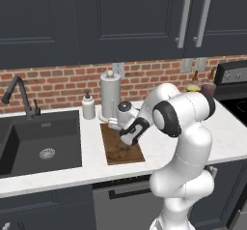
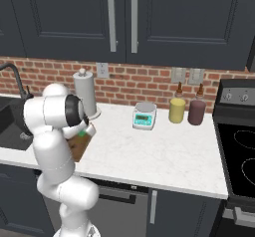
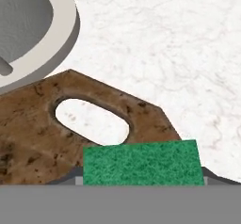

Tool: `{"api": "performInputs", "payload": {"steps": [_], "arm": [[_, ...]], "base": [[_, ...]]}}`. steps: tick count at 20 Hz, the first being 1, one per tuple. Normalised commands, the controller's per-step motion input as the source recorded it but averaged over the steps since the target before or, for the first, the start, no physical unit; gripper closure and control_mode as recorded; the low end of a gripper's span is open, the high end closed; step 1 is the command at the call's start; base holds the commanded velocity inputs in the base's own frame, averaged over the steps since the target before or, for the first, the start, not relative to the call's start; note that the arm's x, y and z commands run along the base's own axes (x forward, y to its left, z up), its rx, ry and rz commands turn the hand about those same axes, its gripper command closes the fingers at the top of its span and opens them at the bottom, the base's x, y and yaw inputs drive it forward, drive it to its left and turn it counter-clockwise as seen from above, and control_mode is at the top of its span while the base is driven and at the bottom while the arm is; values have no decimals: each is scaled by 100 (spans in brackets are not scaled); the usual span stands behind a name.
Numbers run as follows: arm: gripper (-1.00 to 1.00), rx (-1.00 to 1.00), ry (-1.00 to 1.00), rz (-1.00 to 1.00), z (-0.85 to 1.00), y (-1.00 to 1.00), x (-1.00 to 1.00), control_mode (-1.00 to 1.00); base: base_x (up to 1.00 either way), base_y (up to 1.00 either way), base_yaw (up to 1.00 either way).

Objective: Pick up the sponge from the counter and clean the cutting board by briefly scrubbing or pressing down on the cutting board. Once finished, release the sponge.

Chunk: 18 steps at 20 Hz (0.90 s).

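Green and coarse, the sponge (image 3: 142, 164) sits clamped in your pincer (image 3: 141, 178), right over the cutting board (image 3: 33, 133), beside its pale oval handle hole (image 3: 92, 121). You see the board lying flat on the white counter (image 1: 159, 144), touching the paper towel holder's base (image 3: 66, 28).

We see dark navy upper cabinets (image 2: 124, 17) with long metal bar handles (image 2: 112, 19) across the top; beneath them runs a red brick backsplash (image 2: 144, 84) with pale outlet plates (image 2: 179, 75) set into it; dark lower cabinet fronts (image 1: 46, 209) fill the space below; at the far right stands a black stove (image 2: 239, 141) with control knobs; the light is even and soft.
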Motion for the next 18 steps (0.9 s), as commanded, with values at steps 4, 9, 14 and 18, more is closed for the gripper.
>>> {"api": "performInputs", "payload": {"steps": [4,9,14,18], "arm": [[100,0,-9,0,-26,0,41,-100],[100,0,-11,0,-22,0,40,-100],[100,1,-11,0,-18,2,31,-100],[100,5,-4,0,-20,30,4,-100]], "base": [[0,0,0],[0,0,0],[0,0,0],[0,0,0]]}}
